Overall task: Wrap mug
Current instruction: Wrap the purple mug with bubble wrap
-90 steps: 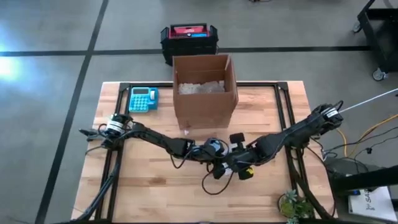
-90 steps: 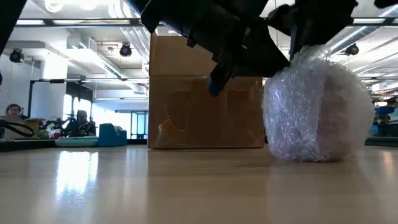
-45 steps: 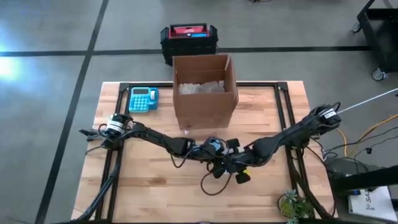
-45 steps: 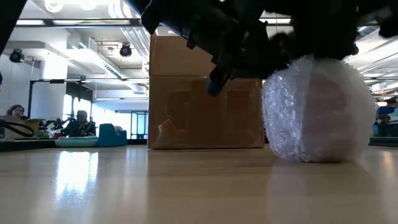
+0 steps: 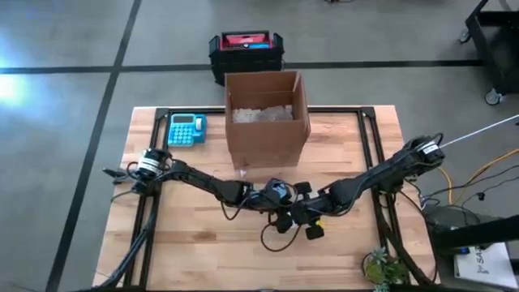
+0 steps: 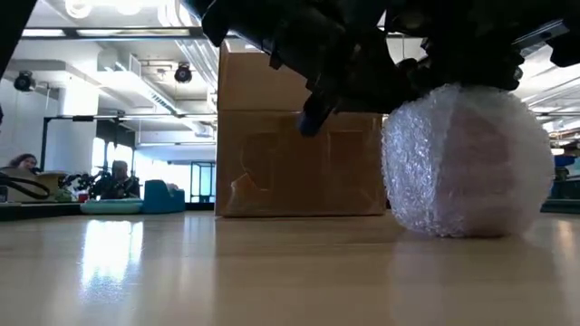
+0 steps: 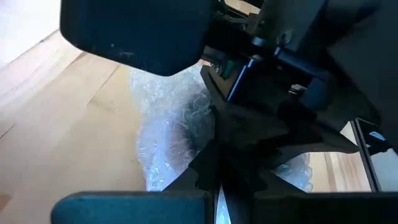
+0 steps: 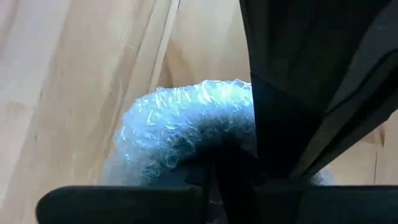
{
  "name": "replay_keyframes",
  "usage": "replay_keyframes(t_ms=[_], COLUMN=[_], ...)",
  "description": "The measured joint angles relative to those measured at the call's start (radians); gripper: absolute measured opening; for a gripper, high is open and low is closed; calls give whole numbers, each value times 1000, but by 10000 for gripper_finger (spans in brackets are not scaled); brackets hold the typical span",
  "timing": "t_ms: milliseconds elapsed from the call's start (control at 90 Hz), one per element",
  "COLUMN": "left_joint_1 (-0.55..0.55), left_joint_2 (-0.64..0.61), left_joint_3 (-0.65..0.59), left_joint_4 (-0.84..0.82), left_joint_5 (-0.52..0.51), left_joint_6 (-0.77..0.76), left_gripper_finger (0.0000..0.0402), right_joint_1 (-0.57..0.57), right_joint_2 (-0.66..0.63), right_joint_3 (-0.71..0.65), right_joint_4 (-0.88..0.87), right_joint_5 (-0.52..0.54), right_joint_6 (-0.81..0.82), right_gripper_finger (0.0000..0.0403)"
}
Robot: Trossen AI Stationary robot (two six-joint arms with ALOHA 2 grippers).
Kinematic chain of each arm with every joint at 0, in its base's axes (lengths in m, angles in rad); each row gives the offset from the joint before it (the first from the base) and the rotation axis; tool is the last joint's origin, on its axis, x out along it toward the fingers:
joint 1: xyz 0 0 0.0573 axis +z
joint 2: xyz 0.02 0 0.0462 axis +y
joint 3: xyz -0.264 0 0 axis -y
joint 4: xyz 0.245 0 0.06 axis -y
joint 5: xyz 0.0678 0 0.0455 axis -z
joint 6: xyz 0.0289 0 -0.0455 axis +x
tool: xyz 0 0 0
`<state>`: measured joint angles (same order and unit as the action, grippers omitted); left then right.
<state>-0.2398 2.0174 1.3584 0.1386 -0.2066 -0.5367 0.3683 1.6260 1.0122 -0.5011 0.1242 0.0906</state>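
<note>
Apparently both end effectors atop bubble-wrapped mug (image 6: 467, 163).

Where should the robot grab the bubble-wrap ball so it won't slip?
Probably from above, across its widest middle. The bubble-wrapped bundle sits on the table as a round, squishy lump, with the cardboard box behind it. Both hands already crowd its top, so the sides look freest for fingers to squeeze in.

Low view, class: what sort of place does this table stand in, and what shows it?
Probably a robotics lab or workshop: exposed ceiling lights, people seated at a workbench behind, a polished concrete floor with a black tool case.
</note>
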Motion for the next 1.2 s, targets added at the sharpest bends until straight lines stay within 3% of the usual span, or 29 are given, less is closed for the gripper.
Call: replay_keyframes(t_ms=[222,522,733,822,944,1056,1200], left_joint_1=[0,-2,-2,-2,-2,-2,-3], left_joint_2=[2,3,3,3,3,4,4], left_joint_3=[1,-1,-3,-4,-4,-5,-5], left_joint_4=[-20,-11,3,7,12,20,22], left_joint_5=[2,11,11,11,11,10,13], left_joint_6=[-1,18,22,22,23,23,23], left_gripper_finger=[1,3,1,3,2,1,3], right_joint_1=[0,3,-10,-20,-30,-18,3], right_joint_2=[-53,-162,-235,-250,-250,-254,-257], right_joint_3=[15,152,99,32,-67,-116,-115], right_joint_4=[-38,-310,-438,-427,-339,-153,-78], right_joint_5=[-6,17,193,272,261,168,119], right_joint_6=[13,3,49,84,94,88,67], right_gripper_finger=[14,14,14,14,14,14,13])
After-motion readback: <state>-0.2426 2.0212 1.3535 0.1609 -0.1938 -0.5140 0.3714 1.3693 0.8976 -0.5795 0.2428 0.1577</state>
